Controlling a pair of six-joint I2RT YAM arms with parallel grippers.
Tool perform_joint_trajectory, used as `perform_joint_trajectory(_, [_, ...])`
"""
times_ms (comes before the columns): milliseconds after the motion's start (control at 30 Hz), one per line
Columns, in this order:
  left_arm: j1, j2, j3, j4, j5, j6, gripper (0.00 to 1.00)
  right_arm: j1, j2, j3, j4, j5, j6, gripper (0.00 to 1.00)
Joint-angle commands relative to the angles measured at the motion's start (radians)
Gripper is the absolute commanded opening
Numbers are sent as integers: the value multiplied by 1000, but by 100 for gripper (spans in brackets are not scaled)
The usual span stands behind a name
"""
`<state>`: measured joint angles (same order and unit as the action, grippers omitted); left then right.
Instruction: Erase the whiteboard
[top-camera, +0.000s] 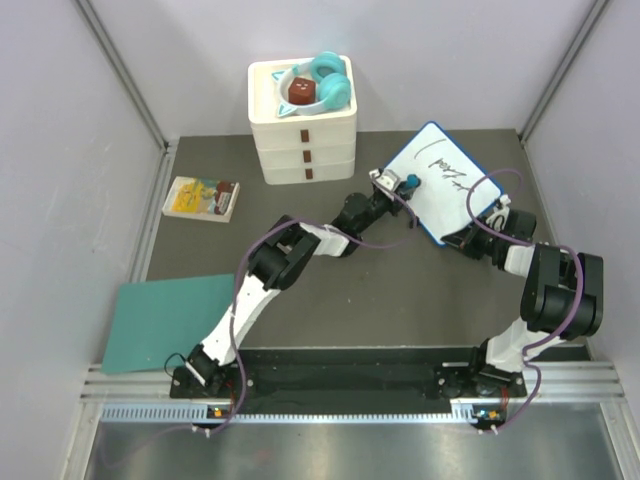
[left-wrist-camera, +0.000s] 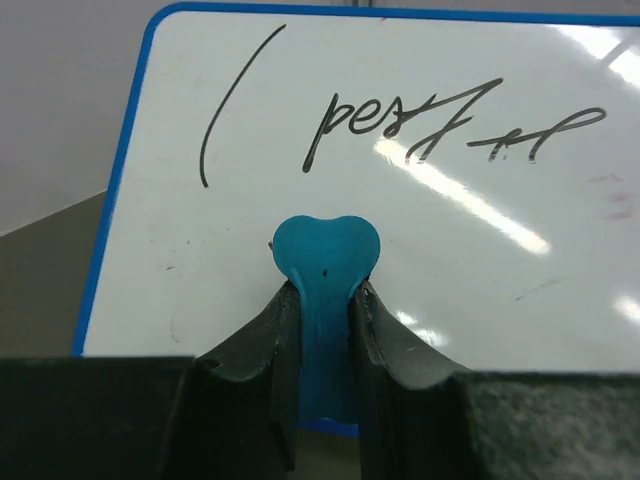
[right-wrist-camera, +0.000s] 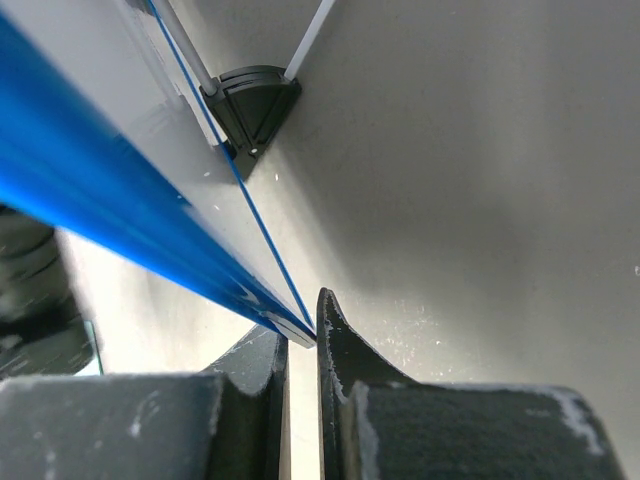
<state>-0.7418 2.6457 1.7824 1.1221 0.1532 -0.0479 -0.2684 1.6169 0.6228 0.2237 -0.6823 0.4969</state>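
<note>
Your left claw (left-wrist-camera: 325, 298) is clamped on a teal eraser (left-wrist-camera: 326, 248). Its rounded head pokes out just ahead, at the whiteboard (left-wrist-camera: 470, 250), below the black writing (left-wrist-camera: 400, 125). Your right claw (right-wrist-camera: 302, 335) pinches the whiteboard's edge, tilted above the tabletop (top-camera: 400, 290).

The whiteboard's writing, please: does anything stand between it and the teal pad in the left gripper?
Nothing visible does: in the left wrist view only bare white surface separates the teal pad from the writing on the whiteboard.
</note>
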Motion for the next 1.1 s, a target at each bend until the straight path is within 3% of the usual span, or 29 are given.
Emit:
perform_joint_trajectory(0, [28, -312, -211, 136, 23, -24, 0, 32, 26, -31, -195, -3, -66, 0])
perform_joint_trajectory(133, [27, -501, -368, -2, 75, 28, 0, 34, 28, -28, -207, -6, -69, 0])
perform_joint_trajectory(233, [28, -582, -403, -142, 60, 77, 0, 37, 29, -20, -216, -13, -76, 0])
perform_joint_trajectory(400, [28, -645, -456, -174, 39, 141, 0, 55, 24, 0, -254, -16, -95, 0])
perform_joint_trajectory(1067, [44, -595, -379, -289, 11, 172, 0, 149, 92, 11, -259, -134, -98, 0])
